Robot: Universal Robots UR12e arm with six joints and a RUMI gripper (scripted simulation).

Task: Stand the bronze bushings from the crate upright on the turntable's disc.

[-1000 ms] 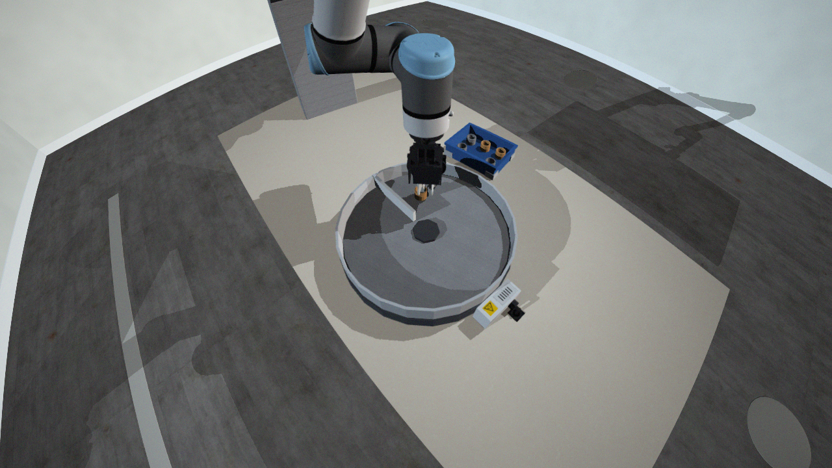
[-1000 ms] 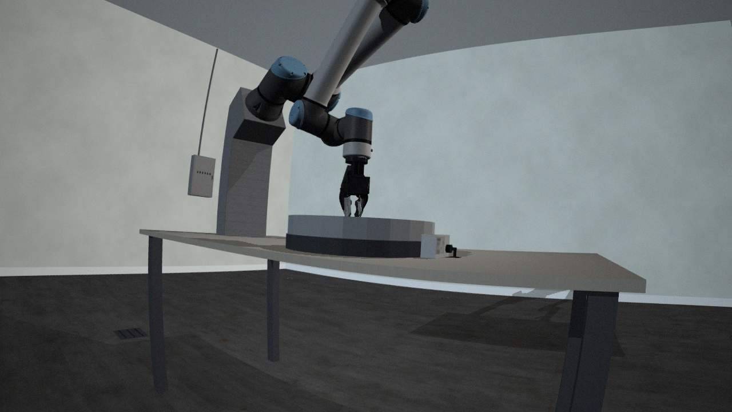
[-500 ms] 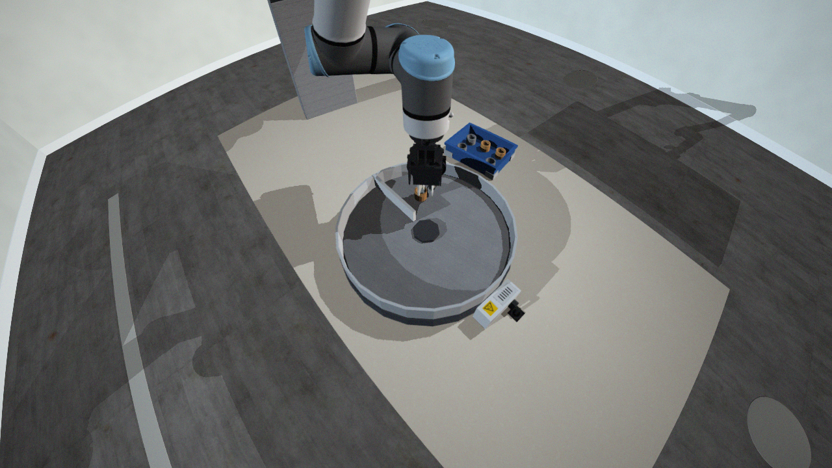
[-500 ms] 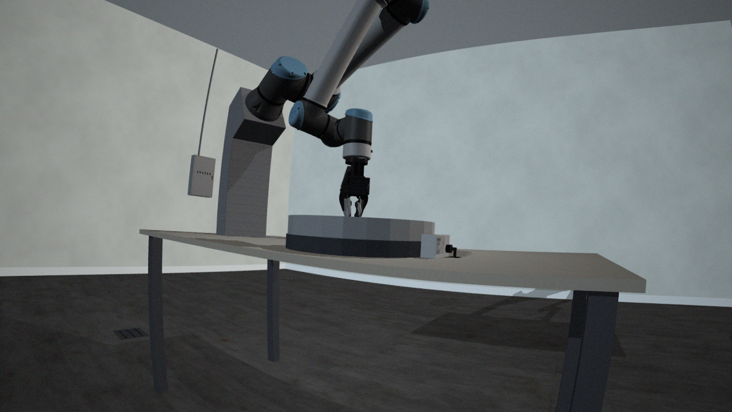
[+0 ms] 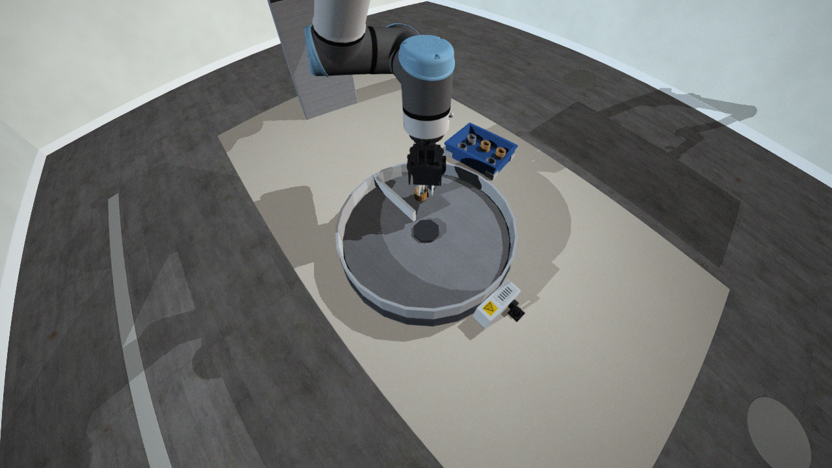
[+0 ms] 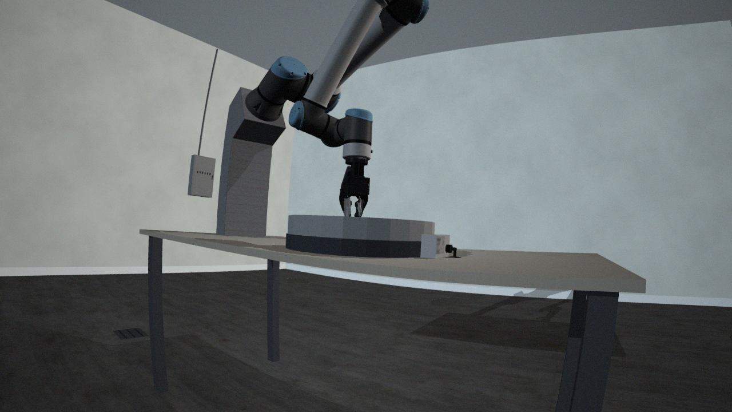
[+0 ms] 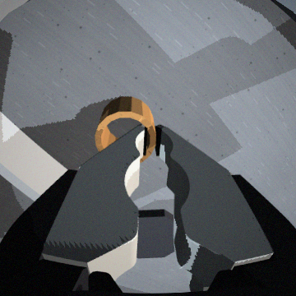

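My gripper point(image 7: 150, 127) is shut on the wall of a bronze bushing point(image 7: 123, 121), pinching one side of the ring. It holds the bushing above the turntable's grey disc point(image 5: 427, 235), at the disc's back part near the white divider bar point(image 5: 394, 197). In the top view the bushing point(image 5: 421, 195) shows just below the fingers, behind the dark hub point(image 5: 428, 230). The blue crate point(image 5: 479, 149) behind the turntable holds two bronze bushings point(image 5: 493, 149) and steel bushings point(image 5: 471, 139). In the exterior view the gripper point(image 6: 353, 207) hangs just above the turntable's rim.
The turntable has a raised pale rim point(image 5: 360, 285) all round. A white control box point(image 5: 496, 303) with a warning label sits at its front right. The arm's grey pedestal point(image 5: 316, 87) stands at the back of the table.
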